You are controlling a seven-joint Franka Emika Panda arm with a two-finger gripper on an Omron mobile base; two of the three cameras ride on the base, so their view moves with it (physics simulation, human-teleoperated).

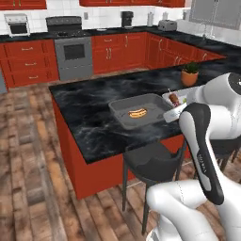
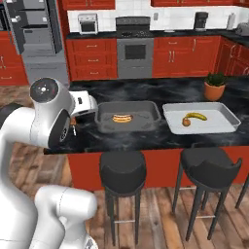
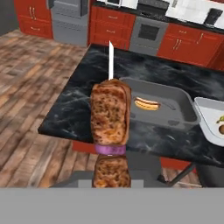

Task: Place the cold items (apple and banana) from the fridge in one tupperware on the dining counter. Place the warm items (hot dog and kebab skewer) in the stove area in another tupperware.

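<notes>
No legible writing. The hand [image 3: 112, 186], at lower centre of the hand view, is pinched on the kebab skewer [image 3: 110, 127], which rises straight from it. Beyond, at centre right, the hot dog [image 3: 147, 103] lies in the grey tupperware [image 3: 179, 114] on the bench [image 3: 74, 105].

We see our arm [image 1: 207, 141] as glossy white rounded segments joined by dark bands, with a red-dotted grey cap [image 2: 44, 89] on one joint.
</notes>
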